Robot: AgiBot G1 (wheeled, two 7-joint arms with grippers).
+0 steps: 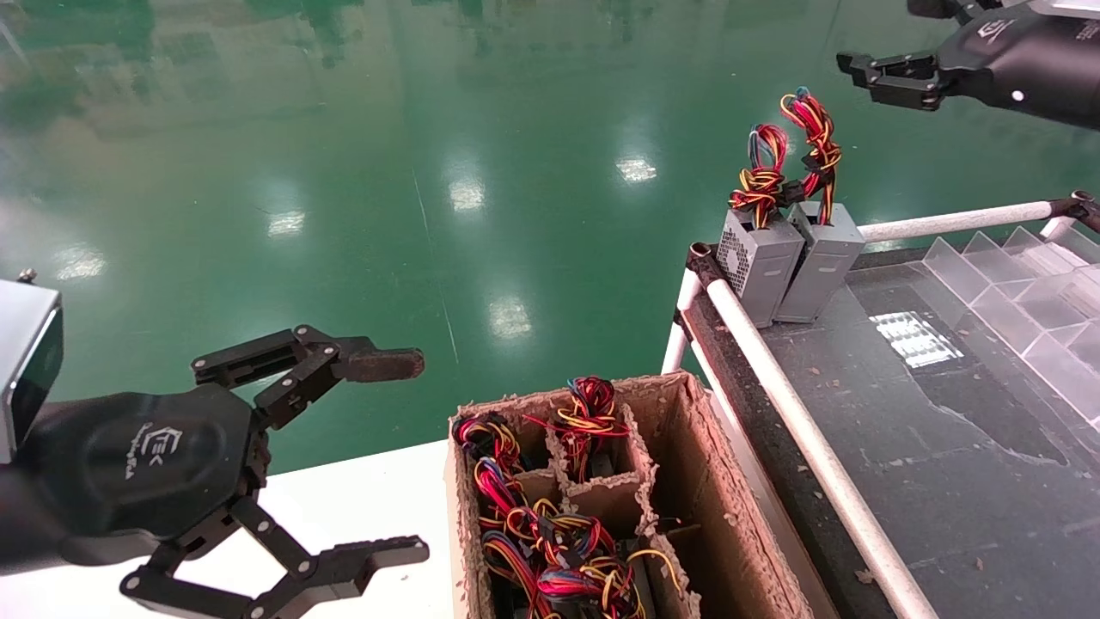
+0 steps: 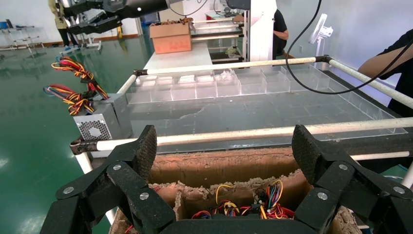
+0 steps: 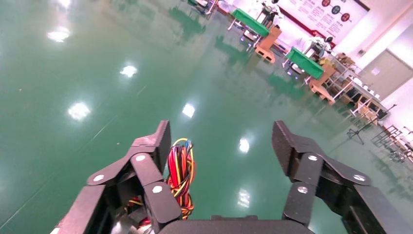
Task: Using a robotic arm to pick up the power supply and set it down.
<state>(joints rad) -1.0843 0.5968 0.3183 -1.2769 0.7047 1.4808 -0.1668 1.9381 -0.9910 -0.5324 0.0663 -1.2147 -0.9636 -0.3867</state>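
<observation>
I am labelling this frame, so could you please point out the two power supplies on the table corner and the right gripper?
Knotted-bundle power supply (image 1: 763,258), head view, on its silver side panel.
Tall-loop power supply (image 1: 823,258), head view, on its grey casing.
Right gripper (image 1: 851,70), head view, between the fingertips, above the supplies.

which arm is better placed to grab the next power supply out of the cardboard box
Left, probably. The left gripper hovers open just beside the cardboard box, whose wire bundles show in its wrist view. The right gripper is open too, but up above the two power supplies on the table edge.

R arm (image 1: 1014,60) cut off by frame edge
</observation>
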